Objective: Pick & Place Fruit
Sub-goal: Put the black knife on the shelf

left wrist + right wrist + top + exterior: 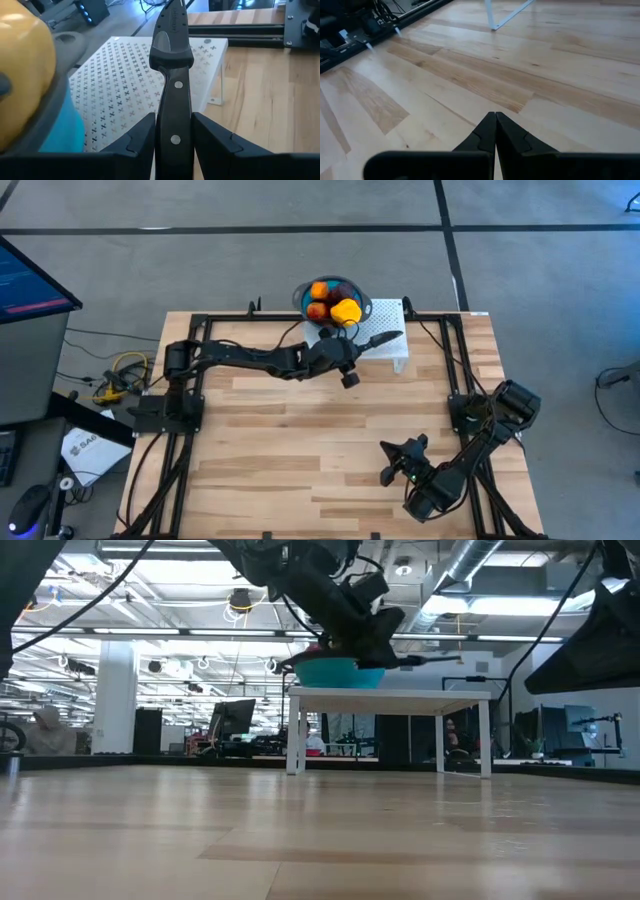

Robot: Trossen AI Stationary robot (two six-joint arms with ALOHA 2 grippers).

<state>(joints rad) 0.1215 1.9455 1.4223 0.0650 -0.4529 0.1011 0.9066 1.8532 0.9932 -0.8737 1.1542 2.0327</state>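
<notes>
Wooden slatted table (300, 440) framed by black rails, grey floor around it, a monitor at the left edge. Item: small white perforated stand (392, 345) at the far edge, carrying a blue bowl (358, 307) with a grey rim. Item: fruit (331, 301), orange, red, dark and one yellow piece, heaped in the bowl. Item: black knife (172, 95), handle riveted, held above the stand beside the bowl. Item: left gripper (172, 137), reaching across to the stand, fingers either side of the knife handle, close against it. Item: right gripper (495, 131), low over bare table at the near right, fingers pressed together, holding nothing.
</notes>
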